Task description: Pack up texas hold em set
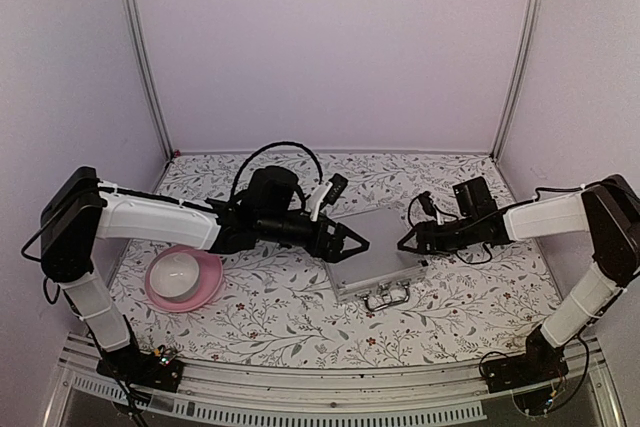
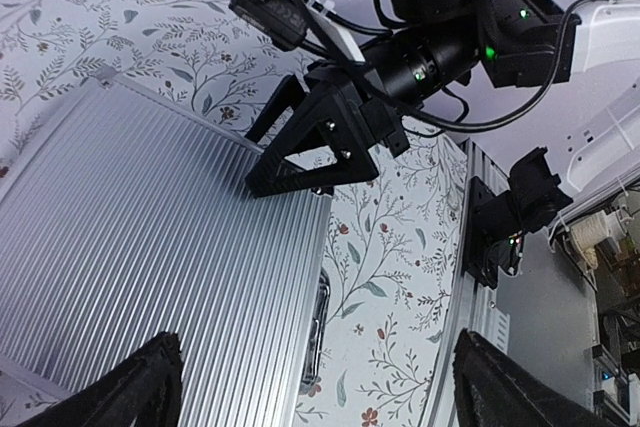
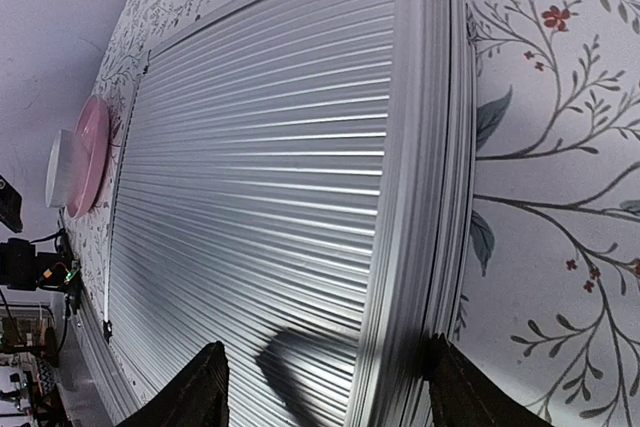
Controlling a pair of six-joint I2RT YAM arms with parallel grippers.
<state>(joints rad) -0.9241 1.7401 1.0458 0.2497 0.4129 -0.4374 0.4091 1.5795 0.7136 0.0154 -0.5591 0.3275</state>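
Observation:
The silver ribbed case (image 1: 372,255) lies shut on the floral table, its metal handle (image 1: 388,297) towards the near edge. My left gripper (image 1: 358,244) is open above the lid; in the left wrist view its jaws (image 2: 320,387) span the case (image 2: 150,247) edge and handle (image 2: 318,322). My right gripper (image 1: 404,242) is open at the case's right edge; in the right wrist view (image 3: 325,392) one finger is over the lid (image 3: 260,197), the other beside the side wall. Cards, chips, box, triangle and disc are out of view.
A pink plate (image 1: 210,287) with a white bowl (image 1: 178,269) sits left of the case, under the left arm; both show in the right wrist view, plate (image 3: 92,152) and bowl (image 3: 60,167). Cage walls stand on the left, back and right.

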